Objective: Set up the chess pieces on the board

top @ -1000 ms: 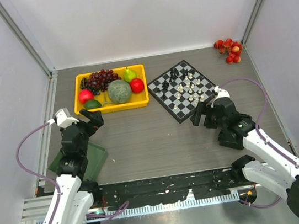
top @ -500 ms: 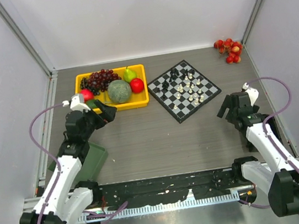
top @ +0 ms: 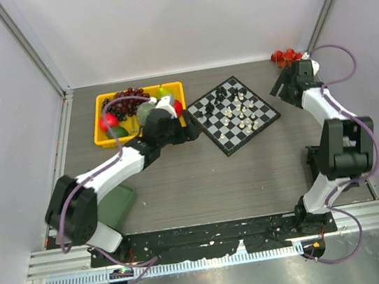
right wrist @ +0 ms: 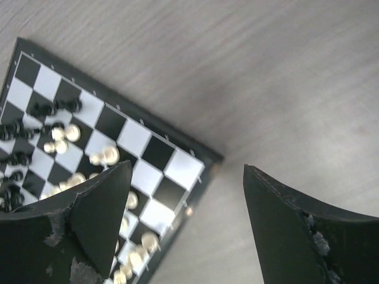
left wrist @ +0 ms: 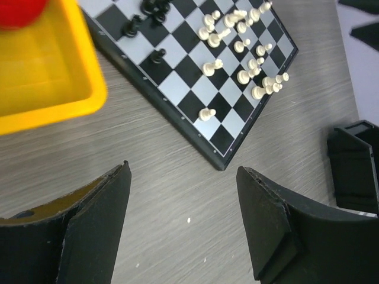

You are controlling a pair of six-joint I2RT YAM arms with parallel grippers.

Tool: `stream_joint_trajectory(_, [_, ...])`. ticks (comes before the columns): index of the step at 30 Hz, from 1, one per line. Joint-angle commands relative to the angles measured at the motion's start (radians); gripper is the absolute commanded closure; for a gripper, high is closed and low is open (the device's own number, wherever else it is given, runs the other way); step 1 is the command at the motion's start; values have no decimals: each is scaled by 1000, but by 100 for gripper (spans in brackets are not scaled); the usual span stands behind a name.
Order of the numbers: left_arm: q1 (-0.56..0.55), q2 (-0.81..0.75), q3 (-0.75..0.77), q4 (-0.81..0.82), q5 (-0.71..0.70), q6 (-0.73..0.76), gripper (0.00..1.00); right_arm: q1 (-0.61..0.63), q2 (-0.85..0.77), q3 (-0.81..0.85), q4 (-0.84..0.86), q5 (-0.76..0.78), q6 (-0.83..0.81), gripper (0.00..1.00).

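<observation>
- While a second ago it hung low by the green tray (top: 117,203), the left gripper (top: 190,133) now stretches far across the table, sitting just off the board's (top: 233,114) left edge; its jaws stand apart with nothing between them, though less wide than before.
- Behind that arm, the yellow tray (top: 107,136) holds grapes (top: 126,101), a red fruit (top: 108,120) and a round green fruit, partly hidden by the arm's wrist; the tray's right end lies close beside the board.
- At centre, the board rests tilted like a diamond on the grey table (top: 202,182), unmoved, with the chess pieces (top: 238,110) bunched on its squares: black ones toward the far left, cream ones toward the right.
- From the left wrist view, bare tabletop lies between the fingers (left wrist: 95,225), the board's near corner just ahead.
- Over on the right, the right gripper (top: 284,83) has swung from the board's near corner up to the far right, beside the red berries (top: 283,57); its jaws gape wide, empty.
</observation>
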Motion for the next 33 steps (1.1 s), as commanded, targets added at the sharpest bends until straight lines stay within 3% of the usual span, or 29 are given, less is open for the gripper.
stream_joint_trajectory(1, [-61, 182, 136, 28, 1, -62, 25, -21, 192, 183, 23, -75, -5, 21])
stream_joint_trajectory(4, [-82, 266, 185, 28, 1, -94, 28, -33, 292, 275, 17, -192, -2, 27])
stream_joint_trajectory(8, [-96, 351, 224, 35, 0, -116, 30, -34, 412, 370, -1, -210, 3, 33])
stream_joint_trajectory(13, [-100, 430, 271, 40, 29, -132, 35, -34, 463, 358, 16, -275, 12, 36])
stream_joint_trajectory(22, [-108, 555, 325, 63, 72, -171, 36, -34, 437, 177, 79, -322, 32, 37])
stream_joint_trajectory(29, [-108, 605, 330, 89, 110, -177, 50, -34, 342, -17, 152, -396, 29, 54])
stream_joint_trajectory(33, [-110, 613, 333, 97, 148, -166, 58, -34, 265, -137, 189, -422, 35, 55])
